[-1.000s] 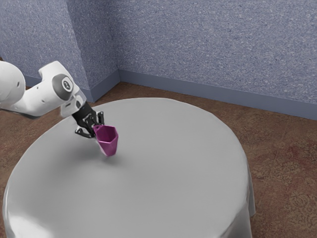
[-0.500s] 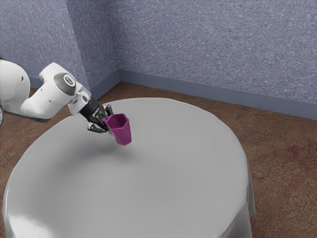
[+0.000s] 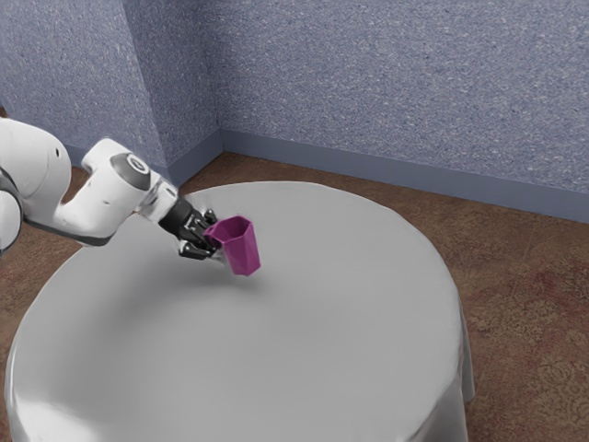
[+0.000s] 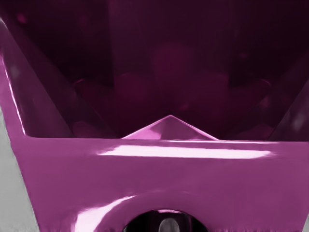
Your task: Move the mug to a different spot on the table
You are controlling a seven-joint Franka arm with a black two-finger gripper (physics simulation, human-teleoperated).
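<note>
A faceted purple mug (image 3: 240, 245) hangs tilted just above the round grey table (image 3: 304, 368), over its back left part in the exterior view. My black gripper (image 3: 206, 241) is shut on the mug's rim side nearest the arm. The white arm reaches in from the exterior view's left. In the wrist view the mug (image 4: 159, 169) is right under the hand, with its dark inside and glossy rim facing the camera.
The grey cloth drapes over the table's edge (image 3: 456, 322) on the exterior view's right. Brown carpet (image 3: 525, 295) surrounds the table, and blue textured walls (image 3: 386, 74) stand behind it.
My gripper has carried the mug toward the exterior view's right and a little up, away from the table's left edge. The arm has stretched out further over the table.
</note>
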